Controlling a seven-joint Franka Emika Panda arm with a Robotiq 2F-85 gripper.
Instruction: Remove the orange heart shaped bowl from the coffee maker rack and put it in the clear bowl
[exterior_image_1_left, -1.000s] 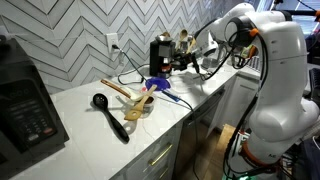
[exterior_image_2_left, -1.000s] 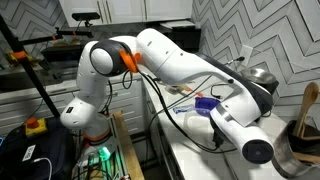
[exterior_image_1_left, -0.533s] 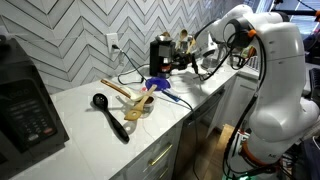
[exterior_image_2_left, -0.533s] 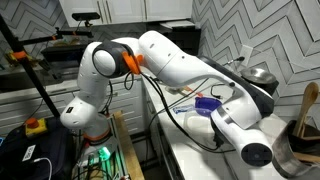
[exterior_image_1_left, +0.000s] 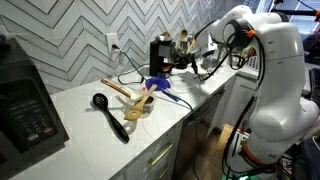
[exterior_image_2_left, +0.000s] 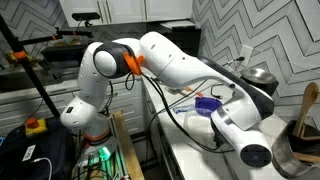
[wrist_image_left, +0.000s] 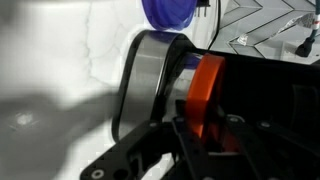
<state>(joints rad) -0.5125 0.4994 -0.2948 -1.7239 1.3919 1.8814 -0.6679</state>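
End effector (wrist_image_left: 203, 128) was seen clenched on the small red-orange heart-shaped bowl at the black coffee maker; removal from it was judged next.

No words, labels, brands or numbers can be read in any view; the button panel (exterior_image_1_left: 34, 118) on the black microwave (exterior_image_1_left: 14, 85) is too blurred.
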